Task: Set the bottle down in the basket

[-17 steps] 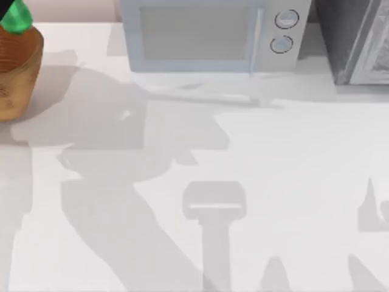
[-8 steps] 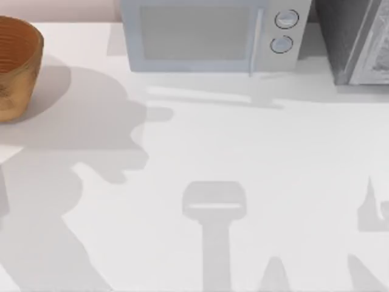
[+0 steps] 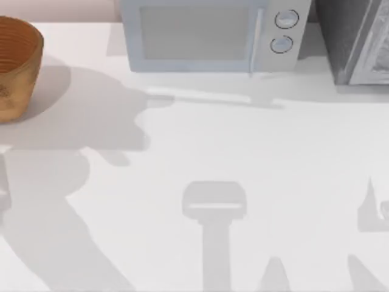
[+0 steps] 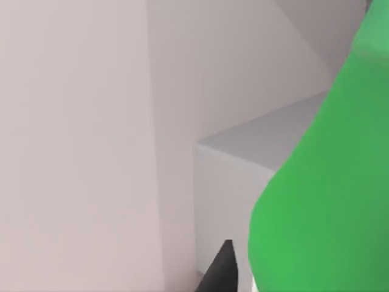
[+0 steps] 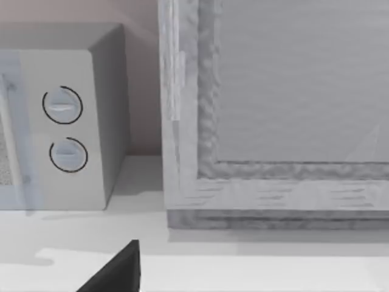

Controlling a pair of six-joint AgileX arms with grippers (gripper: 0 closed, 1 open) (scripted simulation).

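Note:
The golden-brown basket [image 3: 17,64] stands at the table's far left edge, with its ribbed orange inside showing nothing in it. The bright green bottle [image 4: 322,201] looms very close in the left wrist view, against a pale wall and a white box corner. My left gripper [image 4: 261,280] is shut on the bottle, and one dark fingertip [image 4: 222,271] lies against its side. A dark part of my right gripper [image 5: 118,271] shows low in the right wrist view, over the table's right side.
A white microwave [image 3: 209,36] stands along the back edge, with its two dials [image 5: 64,131] facing the right wrist camera. A grey cabinet [image 3: 358,39] fills the back right corner. Arm shadows fall across the white table [image 3: 261,152].
A second ago the bottle hung over the basket at the top view's upper left corner. It has since left that view, and the left arm's shadow has slid leftward.

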